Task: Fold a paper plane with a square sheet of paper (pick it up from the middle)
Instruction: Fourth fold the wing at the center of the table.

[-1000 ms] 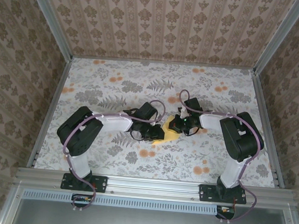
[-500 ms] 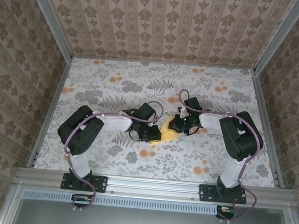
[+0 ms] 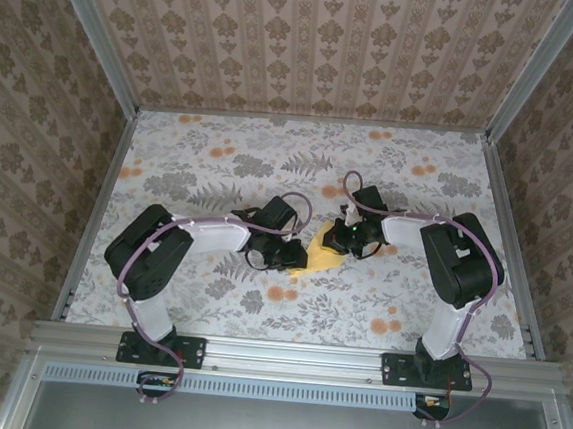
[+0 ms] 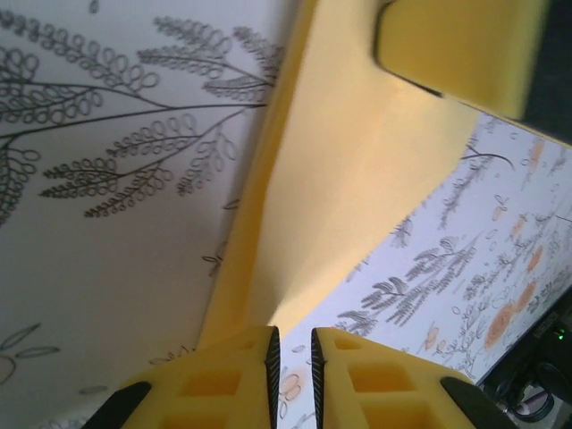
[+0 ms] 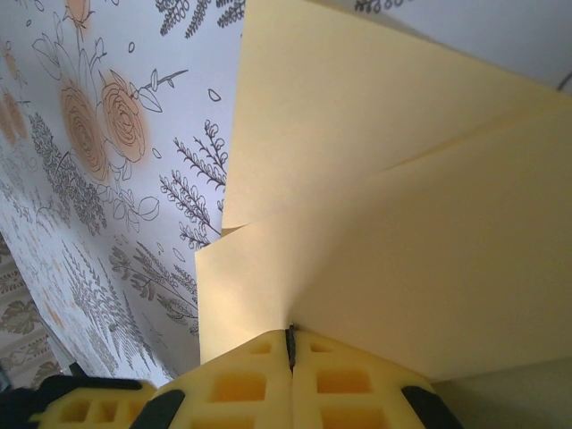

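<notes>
The square sheet of paper (image 3: 321, 256) is plain yellow, folded into overlapping creased layers, and lies mid-table between the two grippers. My right gripper (image 3: 337, 243) is shut on it: in the right wrist view a crease of the paper (image 5: 402, 206) runs straight into the closed jaws (image 5: 290, 332). My left gripper (image 3: 296, 259) is at the paper's left edge. Its jaws (image 4: 292, 332) stand a narrow gap apart with floral table showing between them. The folded edge (image 4: 349, 179) ends just at the left fingertip (image 4: 268, 335). The paper plane is still unfinished.
The floral grey tablecloth (image 3: 220, 169) covers the whole floor. It is closed in by patterned walls and aluminium rails (image 3: 96, 208) at left, right and back. Both arms bend inward toward the centre, with their cables looping above the wrists.
The left arm's elbow and gripper have shifted slightly left. The right gripper keeps its hold, and the paper has stayed where it was.
</notes>
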Available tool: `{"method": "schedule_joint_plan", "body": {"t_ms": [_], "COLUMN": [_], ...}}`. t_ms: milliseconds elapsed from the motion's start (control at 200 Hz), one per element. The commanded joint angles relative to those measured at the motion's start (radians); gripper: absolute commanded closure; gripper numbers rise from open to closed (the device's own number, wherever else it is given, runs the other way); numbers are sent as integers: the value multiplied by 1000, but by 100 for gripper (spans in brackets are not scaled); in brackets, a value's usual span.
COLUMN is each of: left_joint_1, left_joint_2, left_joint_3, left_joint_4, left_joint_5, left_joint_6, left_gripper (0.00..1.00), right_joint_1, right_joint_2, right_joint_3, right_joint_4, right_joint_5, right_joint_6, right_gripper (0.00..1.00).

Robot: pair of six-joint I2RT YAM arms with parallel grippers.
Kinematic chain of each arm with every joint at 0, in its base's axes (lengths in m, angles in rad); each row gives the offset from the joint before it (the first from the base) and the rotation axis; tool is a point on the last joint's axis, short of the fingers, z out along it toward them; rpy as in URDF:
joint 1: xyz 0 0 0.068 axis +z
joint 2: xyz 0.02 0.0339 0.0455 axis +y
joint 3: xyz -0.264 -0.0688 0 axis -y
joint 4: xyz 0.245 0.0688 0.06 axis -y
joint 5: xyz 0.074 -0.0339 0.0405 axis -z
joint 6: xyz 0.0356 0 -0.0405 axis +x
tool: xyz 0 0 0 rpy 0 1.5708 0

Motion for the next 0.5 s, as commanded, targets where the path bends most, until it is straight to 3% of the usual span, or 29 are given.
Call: {"method": "schedule_joint_plan", "body": {"t_ms": [0, 495], "left_joint_1": [-24, -54], "left_joint_2": [-53, -14], "left_joint_3": [-11, 26], "left_joint_4": [-31, -95], "left_joint_5": [-30, -100], "left_joint_6": [48, 153], "left_gripper": [79, 76], "right_joint_1": [-4, -4], "right_joint_2": [81, 70], "right_joint_3": [-26, -10], "right_joint_4": [-95, -101], "right_joint_5": [136, 127], "right_joint_6": [-12, -9], "right_gripper": [95, 95]}}
